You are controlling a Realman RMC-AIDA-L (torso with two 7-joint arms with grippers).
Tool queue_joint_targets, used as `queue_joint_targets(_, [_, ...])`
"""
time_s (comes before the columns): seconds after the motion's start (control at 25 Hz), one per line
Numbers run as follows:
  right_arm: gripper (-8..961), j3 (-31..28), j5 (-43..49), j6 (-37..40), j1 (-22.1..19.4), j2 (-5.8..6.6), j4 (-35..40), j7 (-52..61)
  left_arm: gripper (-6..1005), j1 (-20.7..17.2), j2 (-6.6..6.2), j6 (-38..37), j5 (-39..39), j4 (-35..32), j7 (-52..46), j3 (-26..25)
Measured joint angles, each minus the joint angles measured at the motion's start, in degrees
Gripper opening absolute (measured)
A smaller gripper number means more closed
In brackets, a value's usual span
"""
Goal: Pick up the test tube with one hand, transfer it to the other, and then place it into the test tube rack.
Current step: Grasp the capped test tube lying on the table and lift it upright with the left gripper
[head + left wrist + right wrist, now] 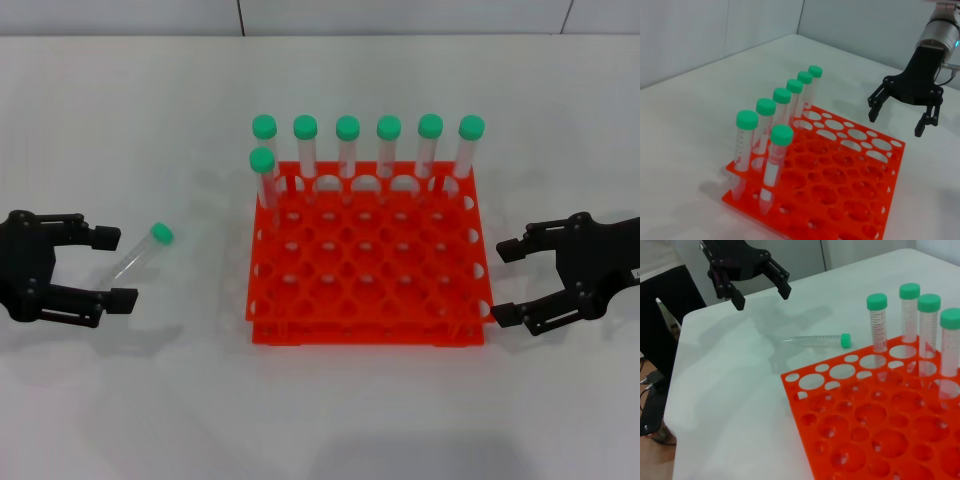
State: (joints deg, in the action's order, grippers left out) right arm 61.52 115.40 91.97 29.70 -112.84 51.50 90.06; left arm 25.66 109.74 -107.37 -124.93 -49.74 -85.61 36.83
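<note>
Nearest the robot's body, the 2 black two-fingered grippers flank the work: the left gripper (113, 268) hangs low over the white desk (320, 420) with its fingers spread wide and nothing between them, and the right gripper (508, 283) sits off the far side of the rack, likewise spread and empty. The square bright orange-red plastic test tube rack (370, 265) stands between them, most of its holes unfilled. The 1 loose slim clear plastic test tube with the round green cap (143, 251) lies flat on the desk just beside the left gripper's fingertips, cap toward the rack, well apart from the rack itself. I would judge that the pick has not yet begun. From here the trouble is plain enough: a round tube lying on a smooth desk can roll away when the first finger touches it, so a close that is off-centre could nudge it out of the gap. A grip taken too near the middle would also leave the right gripper little room at the handover, and a tilted tube could catch a hole's rim instead of dropping in. Farther back, 1 capped tube stands in the second row at the left corner, and 6 stand along the back row (367, 150), making 7 in the rack and 8 tubes in all.
</note>
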Motion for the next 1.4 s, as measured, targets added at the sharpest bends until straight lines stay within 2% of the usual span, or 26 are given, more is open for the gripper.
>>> queue_joint_targets(0.88, [869, 0.0, 0.2, -0.1, -0.2, -0.36, 0.2, -0.8, 862, 0.0, 0.16, 0.5, -0.3, -0.4, -2.2, 0.0])
queue_joint_targets(1.08, [868, -0.4, -0.1, 0.5, -0.3, -0.87, 0.2, -2.0, 856, -0.2, 0.13, 0.1, -1.3, -4.1, -8.9, 0.1])
queue_joint_targets(1.2, [868, -0.3, -0.1, 0.6, -0.3, -0.98, 0.3, -2.3, 852, -0.2, 0.66, -0.6, -3.6, -8.2, -14.5, 0.1])
queue_joint_targets(1.4, [868, -0.4, -0.2, 0.6, -0.2, -1.05, 0.3, -2.9, 846, 1.4, 1.78, -1.4, -12.0, -13.9, -24.2, 0.2])
